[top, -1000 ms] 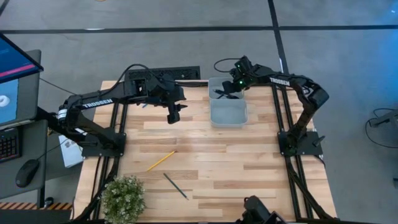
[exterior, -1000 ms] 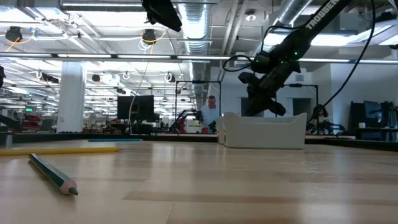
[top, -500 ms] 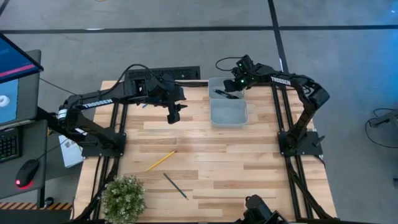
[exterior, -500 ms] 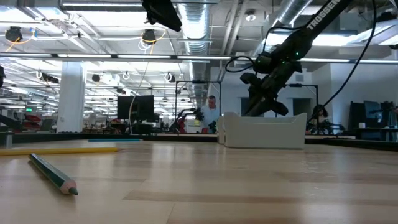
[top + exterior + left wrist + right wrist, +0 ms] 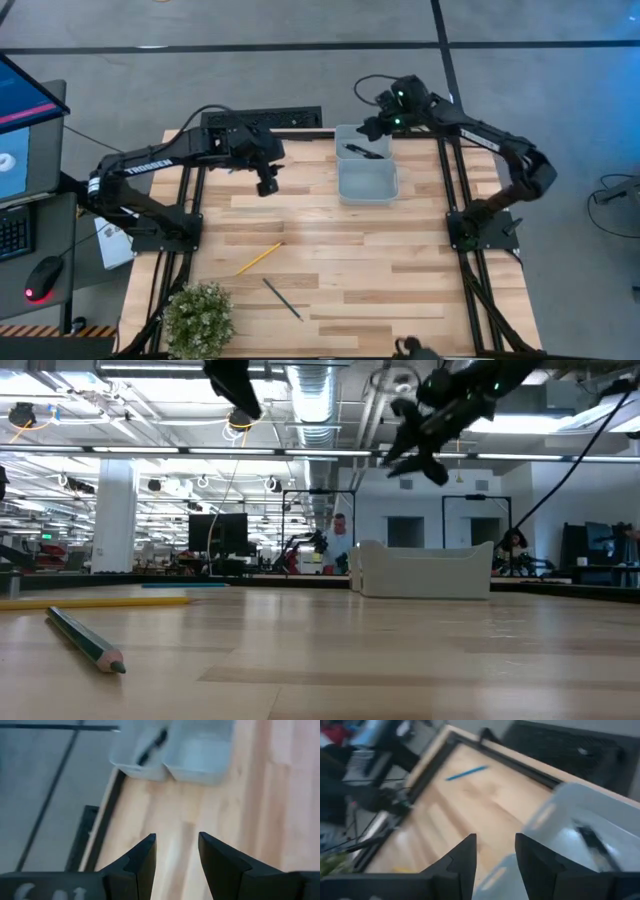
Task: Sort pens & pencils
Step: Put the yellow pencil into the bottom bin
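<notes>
Black pens (image 5: 362, 152) lie in the far compartment of the pale grey bin (image 5: 368, 185), and they also show in the left wrist view, pens (image 5: 152, 747). The yellow pencil (image 5: 258, 258) lies flat on the table's near left part. A dark green stick with a sharpened tip (image 5: 282, 298) lies nearer still. The light blue pencil (image 5: 466, 772) lies by the far edge. My right gripper (image 5: 371, 128) is open and high above the bin's far rim. My left gripper (image 5: 267, 187) is open and hangs over bare wood left of the bin.
A potted plant (image 5: 197, 318) stands at the table's near left corner. A black strip (image 5: 262, 119) lies along the far edge behind the left arm. Bare wood stretches between the bin and the loose sticks. People and desks show far behind the table.
My right gripper has risen out of the bin's far compartment and drawn back toward the far edge, well above the bin now. My left gripper has shifted a little toward the table's left. The pens stay in the far compartment.
</notes>
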### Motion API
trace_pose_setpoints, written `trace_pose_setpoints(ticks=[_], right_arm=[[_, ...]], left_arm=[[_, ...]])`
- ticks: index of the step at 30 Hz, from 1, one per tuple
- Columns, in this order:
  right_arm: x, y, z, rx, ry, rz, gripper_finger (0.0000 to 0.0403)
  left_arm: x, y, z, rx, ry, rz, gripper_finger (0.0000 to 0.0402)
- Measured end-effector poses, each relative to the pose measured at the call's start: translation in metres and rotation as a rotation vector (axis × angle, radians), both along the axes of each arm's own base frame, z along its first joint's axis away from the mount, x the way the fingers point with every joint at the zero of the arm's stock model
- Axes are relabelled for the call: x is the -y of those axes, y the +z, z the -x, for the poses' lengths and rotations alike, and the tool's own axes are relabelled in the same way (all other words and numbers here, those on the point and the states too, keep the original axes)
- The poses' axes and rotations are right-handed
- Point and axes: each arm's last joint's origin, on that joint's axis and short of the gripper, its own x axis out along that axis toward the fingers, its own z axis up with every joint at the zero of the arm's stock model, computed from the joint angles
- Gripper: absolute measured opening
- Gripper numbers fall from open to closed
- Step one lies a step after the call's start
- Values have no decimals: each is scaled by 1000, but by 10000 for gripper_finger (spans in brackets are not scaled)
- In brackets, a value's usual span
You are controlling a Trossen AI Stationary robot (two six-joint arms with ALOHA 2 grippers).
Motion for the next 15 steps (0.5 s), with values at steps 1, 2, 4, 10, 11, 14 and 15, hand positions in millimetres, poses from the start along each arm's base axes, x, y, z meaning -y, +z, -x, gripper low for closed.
trace_pose_setpoints(ticks=[1,2,4,10,11,14,15], right_arm=[[-8,6,-1,15,20,15,154],[-16,12,-2,30,42,27,154],[-32,21,-6,60,92,52,154],[-70,36,-16,103,222,97,157],[-74,36,-17,106,233,99,157],[-83,37,-22,113,266,105,156],[-84,36,-24,111,273,104,155]], left_arm=[[1,0,4,-14,-17,16,140],[3,0,7,-35,-40,37,140],[6,-1,14,-76,-86,82,140],[16,-5,16,-105,-206,220,140],[17,-6,15,-111,-226,241,140],[23,-8,12,-118,-285,246,140],[26,-8,10,-126,-304,240,140]])
